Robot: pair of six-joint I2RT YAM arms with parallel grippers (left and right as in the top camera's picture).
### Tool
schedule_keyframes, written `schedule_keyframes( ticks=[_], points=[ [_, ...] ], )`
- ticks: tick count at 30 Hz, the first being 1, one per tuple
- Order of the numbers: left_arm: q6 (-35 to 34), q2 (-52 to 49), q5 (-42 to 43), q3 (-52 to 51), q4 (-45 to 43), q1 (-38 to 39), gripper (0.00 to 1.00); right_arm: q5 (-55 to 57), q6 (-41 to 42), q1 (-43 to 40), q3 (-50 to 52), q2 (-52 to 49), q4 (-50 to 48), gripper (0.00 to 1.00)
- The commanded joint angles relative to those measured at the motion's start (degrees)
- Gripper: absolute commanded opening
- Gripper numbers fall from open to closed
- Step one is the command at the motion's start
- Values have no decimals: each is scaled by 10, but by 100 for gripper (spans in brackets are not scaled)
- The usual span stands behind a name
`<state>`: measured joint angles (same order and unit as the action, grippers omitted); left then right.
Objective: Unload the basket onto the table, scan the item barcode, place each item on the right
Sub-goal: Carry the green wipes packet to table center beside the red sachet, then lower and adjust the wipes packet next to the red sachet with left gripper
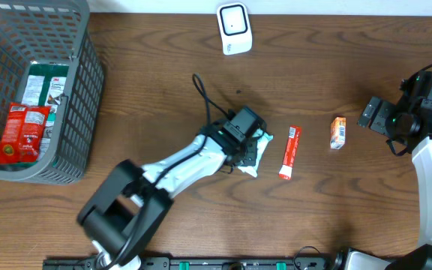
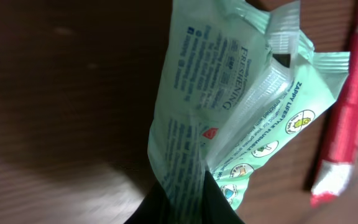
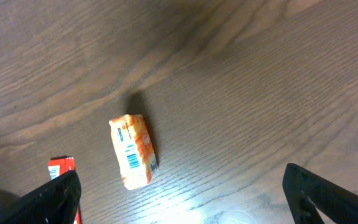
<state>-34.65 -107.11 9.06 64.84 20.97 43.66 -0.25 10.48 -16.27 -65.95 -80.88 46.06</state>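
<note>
Wipes pack (image 2: 229, 112), pale green, fills the left wrist view. left gripper (image 2: 188, 199) is clamped on its lower edge, dark fingers (image 2: 219, 205) pinched tight on the film. An edge grip makes sense because it leaves both broad faces free to show to a reader.

Overhead: the same pack (image 1: 252, 166) sits mid-table under the left gripper (image 1: 246, 146). Can't tell if it's clear of the table (image 1: 201, 217) or only pinched in place. No barcode visible on the face toward the wrist cam, just small print and icons, so it's probably on the far face or hidden by the fold.

scanner (image 1: 233, 28) is the white unit at the far edge, well apart from the pack. My read: carry the pack right, over the red stick pack, and soon let go.

red stick pack (image 1: 289, 152) lies just beside the wipes on the right. It may get dragged if the pack slides instead of lifting.

right gripper (image 1: 373, 114) hangs with fingers wide apart and nothing between them. Its wrist view shows the right gripper (image 3: 188, 199) above bare wood, with the orange packet (image 3: 134, 151) near it, barcode side up. Likely staged for that one.

basket (image 1: 88, 97) at far left holds other packs and isn't involved. Thin film in a corner pinch could sag or slip in transit.
</note>
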Motion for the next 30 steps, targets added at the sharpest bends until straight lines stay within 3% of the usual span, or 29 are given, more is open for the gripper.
schedule_keyframes(
  ticks=[1,3,9,21,30],
  points=[
    [-84,-24,33,-1,-22,14,7,2,8,-2,-6,1,0,99],
    [-116,-30,43,-1,-25,23,8,2,8,-2,-6,1,1,99],
    [-131,-31,49,-1,-43,48,11,1,8,-2,-6,1,1,99],
    [-268,-31,53,-1,-127,82,11,2,8,-2,-6,1,1,99],
    [-252,-25,7,0,-172,69,7,2,8,-2,-6,1,1,99]
  ],
)
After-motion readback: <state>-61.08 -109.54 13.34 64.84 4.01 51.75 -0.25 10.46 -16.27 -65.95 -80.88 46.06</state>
